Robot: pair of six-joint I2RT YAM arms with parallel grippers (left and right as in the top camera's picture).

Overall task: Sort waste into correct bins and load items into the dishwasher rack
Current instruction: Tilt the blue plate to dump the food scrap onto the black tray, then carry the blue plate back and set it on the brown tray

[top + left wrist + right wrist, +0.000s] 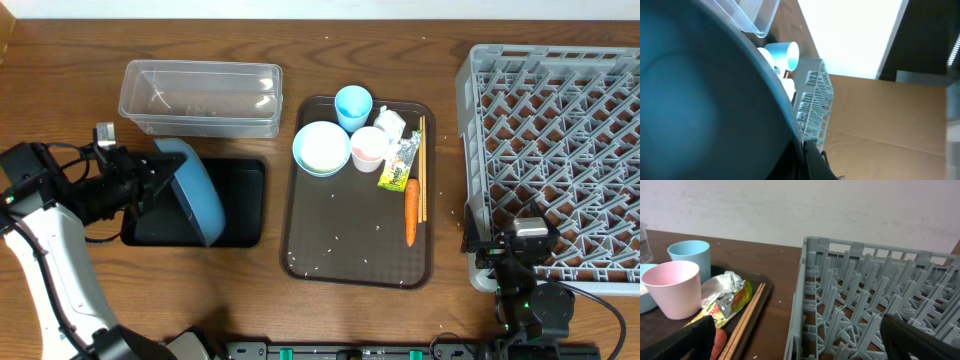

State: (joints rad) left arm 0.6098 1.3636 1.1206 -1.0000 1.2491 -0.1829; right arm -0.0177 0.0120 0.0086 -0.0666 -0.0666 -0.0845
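Overhead: left gripper (pixel 150 185) pressed together on the rim of the large blue plate (pixel 197 200), tipped steeply on edge over the black tray (pixel 245 205) (contact between the two unclear). Clear tub (pixel 200 95) just behind. On the brown tray (pixel 350 245): white bowl (pixel 321 147), light-blue cup (pixel 353 105), pinkish-white cup (pixel 368 148), yellow-green wrapper (pixel 398 168), chopsticks (pixel 422 170), carrot (pixel 411 212), scattered rice grains (pixel 335 238). Right gripper (pixel 505 232) spread wide, gripping nothing, at the near left corner of the grey rack (pixel 560 150).
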